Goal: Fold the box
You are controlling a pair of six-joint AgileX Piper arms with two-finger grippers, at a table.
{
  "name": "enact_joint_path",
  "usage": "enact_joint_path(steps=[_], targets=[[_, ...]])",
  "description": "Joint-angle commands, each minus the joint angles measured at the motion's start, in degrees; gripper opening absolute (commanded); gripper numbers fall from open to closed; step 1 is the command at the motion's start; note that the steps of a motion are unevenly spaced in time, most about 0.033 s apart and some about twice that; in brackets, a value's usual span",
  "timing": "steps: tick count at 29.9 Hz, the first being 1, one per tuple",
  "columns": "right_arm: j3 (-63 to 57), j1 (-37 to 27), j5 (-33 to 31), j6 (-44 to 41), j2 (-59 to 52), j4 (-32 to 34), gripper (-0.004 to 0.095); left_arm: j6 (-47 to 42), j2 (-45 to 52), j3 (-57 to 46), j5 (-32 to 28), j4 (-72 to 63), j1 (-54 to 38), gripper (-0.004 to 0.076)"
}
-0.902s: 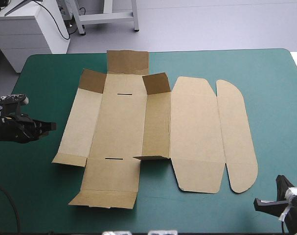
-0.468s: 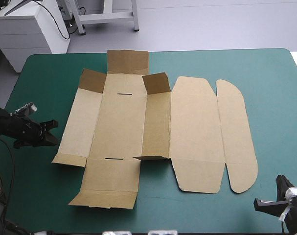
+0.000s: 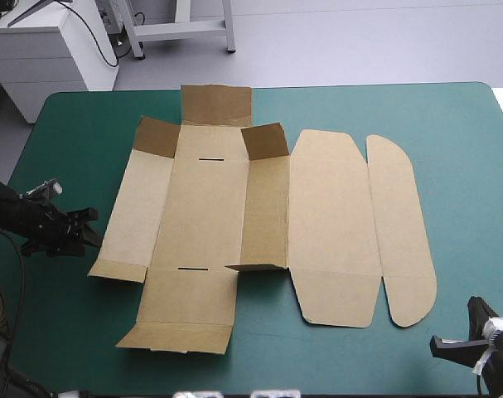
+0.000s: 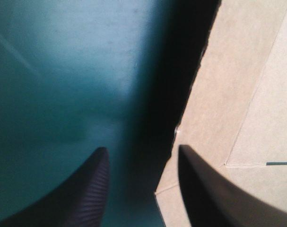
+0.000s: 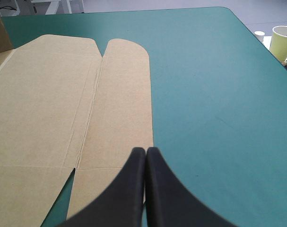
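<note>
Left pincer set astride the box's left edge, right pincer idle.

The left pincer [image 3: 84,225] hangs low over the teal-green tabletop [image 3: 450,124], spread wide. One side is above the bare cover and the other above the left wall panel of the brown box [image 3: 205,207], likely to nip that edge and raise it. The box lies mid-table, mostly flat, a few flaps up and the lid spread rightward. The right pincer [image 5: 145,150] sits pressed together and empty near the right corner, clear of the work. A white cabinet [image 3: 52,50] stands beyond the far left corner, and a pale cup [image 5: 281,42] past the right edge.
</note>
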State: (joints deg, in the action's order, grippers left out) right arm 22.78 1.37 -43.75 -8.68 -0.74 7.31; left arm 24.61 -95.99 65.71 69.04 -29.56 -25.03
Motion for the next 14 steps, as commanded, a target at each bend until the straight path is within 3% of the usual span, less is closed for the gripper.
enact_joint_path(steps=[1, 14], targets=[[1.29, -0.57, 4.39, 0.13, -1.29, 0.68, -0.0014, -0.26, 1.93, 1.71, 1.89, -2.00, 0.05, 0.0533], [1.29, -0.57, 4.39, 0.13, -1.29, 0.68, -0.0014, 2.13, -3.08, 1.71, 2.90, -10.32, 6.85, 0.0546]])
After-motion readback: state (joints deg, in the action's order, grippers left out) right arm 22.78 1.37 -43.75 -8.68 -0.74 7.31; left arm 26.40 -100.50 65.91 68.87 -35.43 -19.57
